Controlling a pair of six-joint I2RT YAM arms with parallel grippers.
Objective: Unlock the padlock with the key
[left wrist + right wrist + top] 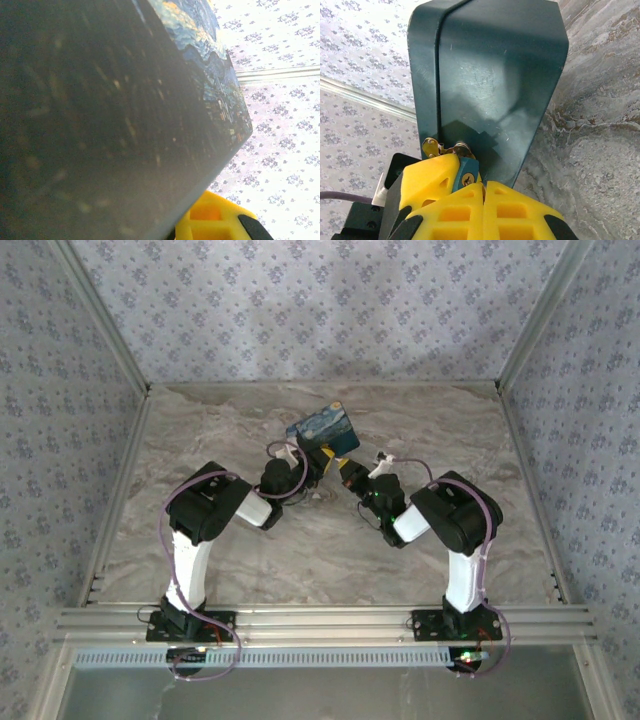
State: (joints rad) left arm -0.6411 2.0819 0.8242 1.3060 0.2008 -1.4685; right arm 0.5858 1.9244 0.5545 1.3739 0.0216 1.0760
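Observation:
A dark teal box point(490, 80) with a painted lid point(325, 428) stands tilted up off the table. On the brass hasp point(434, 148) at its lower corner hangs a small blue padlock point(467, 172), its keyhole facing my right wrist camera and empty. My right gripper point(483, 186) is shut just below the padlock, fingertips pressed together; a sliver of the key shows between them. My left gripper point(305, 462) clamps the padlock. One of its yellow fingers point(427, 180) lies beside the padlock, and that finger point(215, 222) also peeks out under the box point(100, 120).
The marble table point(320, 540) is ringed by patterned walls point(320, 300) and an aluminium frame point(320, 620) at the near edge. Both arms meet at the table's middle, with bare marble point(600, 150) to the box's right.

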